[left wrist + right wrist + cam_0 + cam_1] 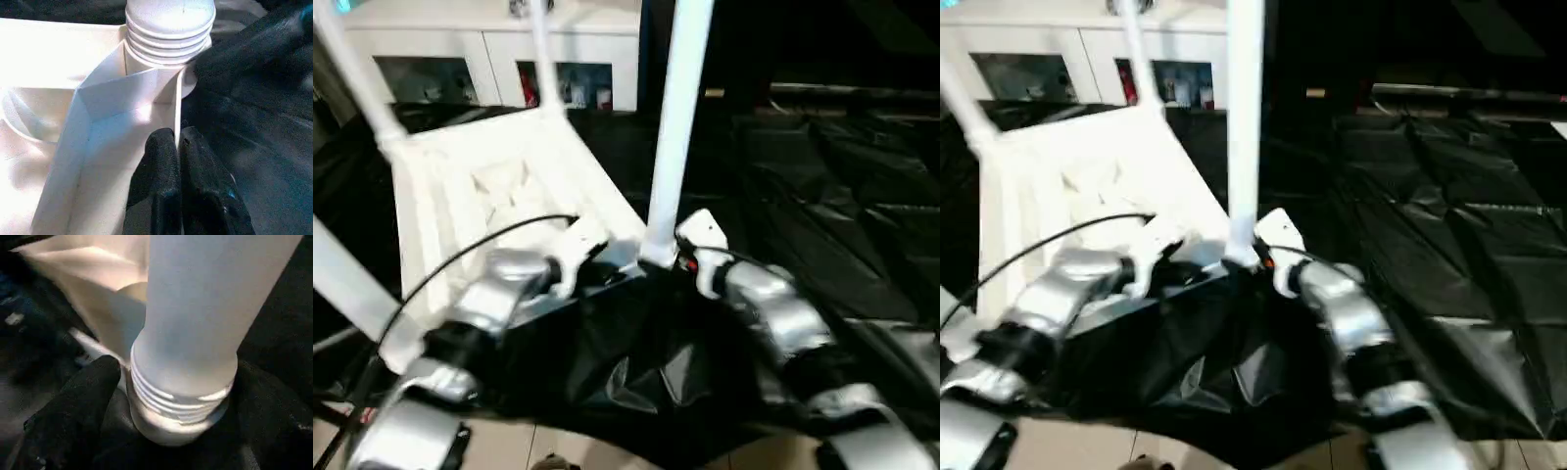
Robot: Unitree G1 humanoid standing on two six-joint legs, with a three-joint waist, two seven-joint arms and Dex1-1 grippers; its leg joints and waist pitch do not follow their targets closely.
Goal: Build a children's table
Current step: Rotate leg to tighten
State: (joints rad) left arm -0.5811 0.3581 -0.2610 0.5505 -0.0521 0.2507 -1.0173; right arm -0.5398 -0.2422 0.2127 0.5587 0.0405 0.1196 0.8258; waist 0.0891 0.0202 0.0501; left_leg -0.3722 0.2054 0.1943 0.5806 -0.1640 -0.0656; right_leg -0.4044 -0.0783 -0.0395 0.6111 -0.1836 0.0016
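Four legs up from the upturned table top (499, 186) in the head views, nearest leg (677, 127) just beside the right gripper (690, 257), white cabinet (489, 59) beyond. Left wrist: left gripper (178, 161) clenched on the top's rim (177, 112), threaded leg base (168, 29) ahead, threads exposed, so likely not fully seated. Right wrist: a black finger (78, 406) on each side of that base (181, 406), not gripping; black sheet (274, 421) underneath.

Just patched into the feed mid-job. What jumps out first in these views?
The upside-down white table top lies tilted on the black sheet, ribbed underside up, with legs rising from its corners. Nearest, one tall leg stands at the near corner, its threaded base showing ridges at the socket. The left gripper pinches the table's rim beside that socket, while the right gripper sits at the leg's base.
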